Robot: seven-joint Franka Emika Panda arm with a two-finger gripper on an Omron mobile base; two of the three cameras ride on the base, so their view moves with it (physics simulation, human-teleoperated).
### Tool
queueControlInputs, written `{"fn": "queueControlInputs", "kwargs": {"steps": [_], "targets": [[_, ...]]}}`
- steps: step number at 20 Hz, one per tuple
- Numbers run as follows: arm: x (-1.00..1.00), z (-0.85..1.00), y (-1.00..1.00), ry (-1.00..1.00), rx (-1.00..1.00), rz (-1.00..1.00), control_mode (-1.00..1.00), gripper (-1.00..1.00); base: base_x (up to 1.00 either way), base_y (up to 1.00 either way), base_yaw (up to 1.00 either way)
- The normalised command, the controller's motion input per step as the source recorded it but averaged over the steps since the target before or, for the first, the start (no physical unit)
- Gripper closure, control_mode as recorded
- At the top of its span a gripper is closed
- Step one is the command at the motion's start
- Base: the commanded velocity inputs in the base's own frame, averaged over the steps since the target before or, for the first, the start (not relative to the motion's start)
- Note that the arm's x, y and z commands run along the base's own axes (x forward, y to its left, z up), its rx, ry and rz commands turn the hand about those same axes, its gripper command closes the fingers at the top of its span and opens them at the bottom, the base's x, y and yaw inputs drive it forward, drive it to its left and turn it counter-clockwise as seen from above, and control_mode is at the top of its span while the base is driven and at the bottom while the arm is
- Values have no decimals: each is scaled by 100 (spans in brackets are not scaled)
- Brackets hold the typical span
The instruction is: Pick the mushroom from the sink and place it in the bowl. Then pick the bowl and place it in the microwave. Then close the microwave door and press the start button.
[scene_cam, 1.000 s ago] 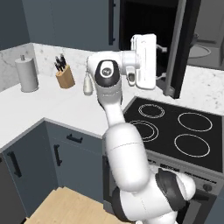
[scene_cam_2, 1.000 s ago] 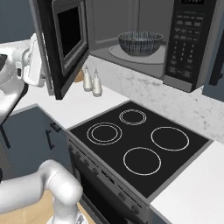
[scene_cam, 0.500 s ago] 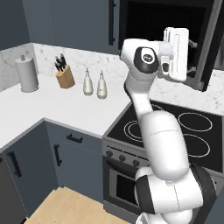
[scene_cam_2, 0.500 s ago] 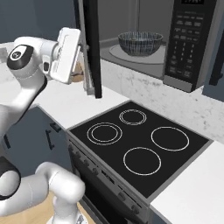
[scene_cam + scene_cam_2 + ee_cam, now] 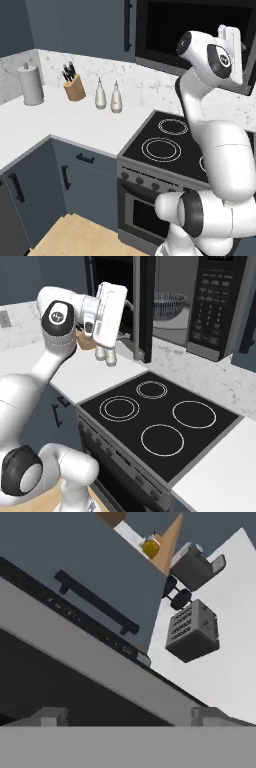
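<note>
Below the pincer there's a black stove (image 5: 160, 423), plus two bottles (image 5: 108, 95), knife block (image 5: 74, 86) and paper towel roll (image 5: 30, 84) on the tabletop (image 5: 60, 125).

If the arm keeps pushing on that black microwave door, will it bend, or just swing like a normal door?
Probably it just swings: the microwave door looks like a stiff, flat slab with a thick frame, standing edge-on beside the bowl inside. It likely turns easily on its hinge. The open gripper sits next to it, so a push should move it whole.
</note>
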Motion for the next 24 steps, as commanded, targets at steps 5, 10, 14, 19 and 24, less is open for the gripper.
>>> {"fn": "queueControlInputs", "kwargs": {"steps": [5, 10, 14, 19, 24], "targets": [[78, 0, -56, 2, 11, 34, -100, -100, 0, 0, 0], [68, 0, -48, 0, 8, 33, -100, -100, 0, 0, 0], [46, 0, -54, -2, 7, 32, -100, -100, 0, 0, 0], [68, 0, -43, -1, 4, 21, -100, -100, 0, 0, 0], [70, 0, -20, 0, 1, 10, -100, -100, 0, 0, 0]]}}
